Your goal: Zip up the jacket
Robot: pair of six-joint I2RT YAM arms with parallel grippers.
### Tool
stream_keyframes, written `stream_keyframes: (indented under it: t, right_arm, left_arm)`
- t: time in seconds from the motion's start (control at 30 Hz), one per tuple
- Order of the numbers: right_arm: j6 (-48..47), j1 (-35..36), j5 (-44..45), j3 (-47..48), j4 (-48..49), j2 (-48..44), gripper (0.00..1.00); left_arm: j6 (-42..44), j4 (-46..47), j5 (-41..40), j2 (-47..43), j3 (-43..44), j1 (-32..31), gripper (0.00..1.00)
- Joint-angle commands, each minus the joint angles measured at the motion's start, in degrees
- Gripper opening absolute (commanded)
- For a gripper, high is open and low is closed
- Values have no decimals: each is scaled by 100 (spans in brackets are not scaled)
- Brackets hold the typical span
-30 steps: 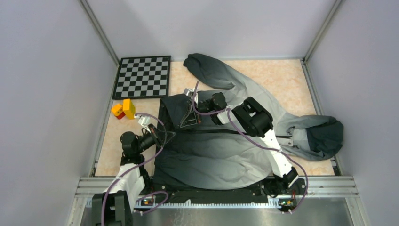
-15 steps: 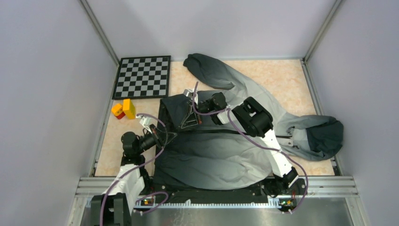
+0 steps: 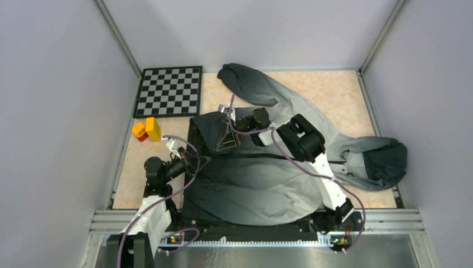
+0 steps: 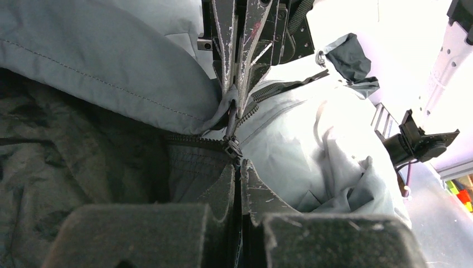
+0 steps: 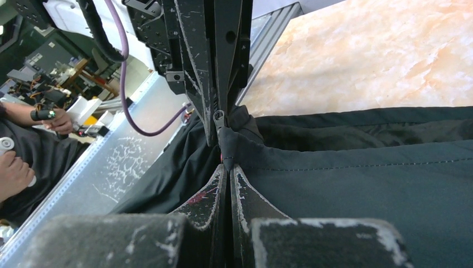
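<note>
1. The jacket point(image 3: 251, 184) lay spread across the middle of the table point(image 3: 334, 89). Its dark end was to the left, the pale grey part in the middle, and the dark hood at the right edge.
2. One sleeve reached up towards the far wall.
3. The left gripper point(image 3: 192, 159) sat at the jacket's left edge, at the end of the dark zipper line running across the front.
4. From the left wrist, that gripper point(image 4: 235, 134) was pinched tight, with no gap between its fingers point(image 4: 223, 190). It held the pull tab of the zipper slider point(image 4: 233, 148), with grey fabric bunched against it.
5. The right gripper point(image 3: 227, 131) was near the upper left corner of the jacket, where dark cloth rose into a small peak.
6. From the right wrist, that gripper point(image 5: 225, 148) was also clamped closed. It held a fold of the dark edge, with a small metal zipper piece point(image 5: 219, 117) just above the pinch.
7. A chessboard point(image 3: 170, 91) lay in the far left corner, with a yellow block point(image 3: 151, 128) and a red block point(image 3: 139, 132) near it, apart from the jacket.
</note>
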Motion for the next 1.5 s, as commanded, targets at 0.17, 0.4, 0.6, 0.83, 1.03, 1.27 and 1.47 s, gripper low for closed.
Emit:
stream_keyframes:
  t: [0.17, 0.4, 0.6, 0.83, 1.03, 1.27, 1.47]
  right_arm:
    - [250, -8, -202, 387, 1251, -314, 0]
    - [252, -8, -252, 386, 1247, -340, 0]
    - [173, -32, -310, 294, 1247, -500, 0]
    - [-13, -64, -472, 143, 1255, -570, 0]
    - [-314, -201, -452, -58, 1240, -782, 0]
    - [-751, -254, -523, -21, 1249, -901, 0]
    - [-542, -341, -577, 189, 1250, -914, 0]
  left_arm:
    - [202, 247, -233, -176, 17, -165, 0]
    - [177, 448, -248, 18, -1, -270, 0]
    - [211, 287, -219, -103, 17, -270, 0]
    - [132, 547, -78, -135, -49, -270, 0]
    - [-140, 1317, 51, -131, -310, -270, 0]
    - [-166, 1667, 33, -101, -440, -495, 0]
    - [-185, 2039, -12, -170, -540, -542, 0]
